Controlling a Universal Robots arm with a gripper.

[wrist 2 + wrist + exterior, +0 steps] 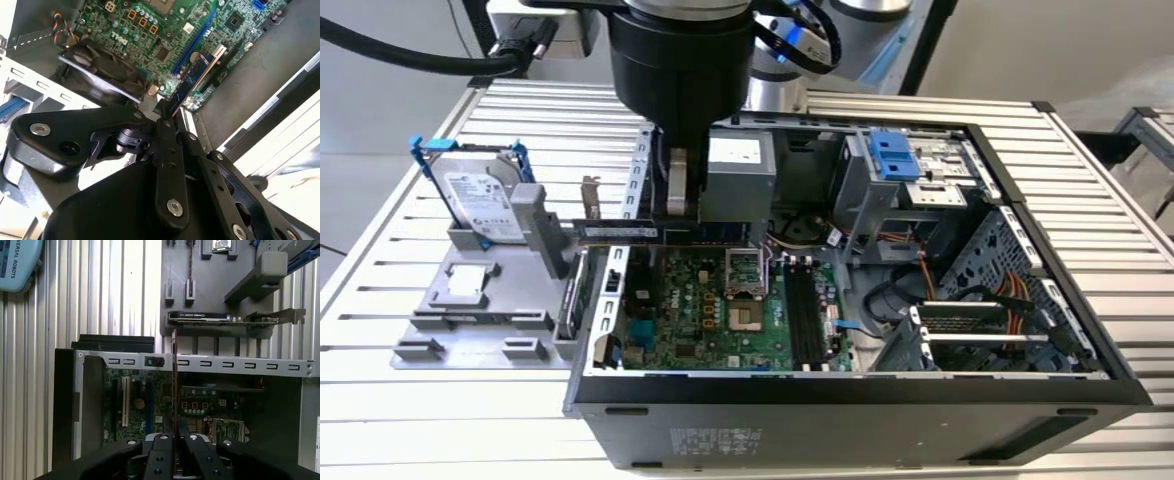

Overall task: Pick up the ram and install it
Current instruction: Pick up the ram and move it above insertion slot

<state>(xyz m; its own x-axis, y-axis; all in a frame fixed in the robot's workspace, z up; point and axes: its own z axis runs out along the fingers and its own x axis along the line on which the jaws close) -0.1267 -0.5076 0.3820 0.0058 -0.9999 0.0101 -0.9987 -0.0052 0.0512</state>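
Pincer: clamped shut on the ram, gripping the thin board edge-on in both wrist views. Hangs level in the air over the open case, at its wall on the exterior view's left, above the motherboard, not seated in any slot. Beside the case, on the table, a hard drive upright in a grey holder.

Black tool, silver screws; black wrist (thick black cables).
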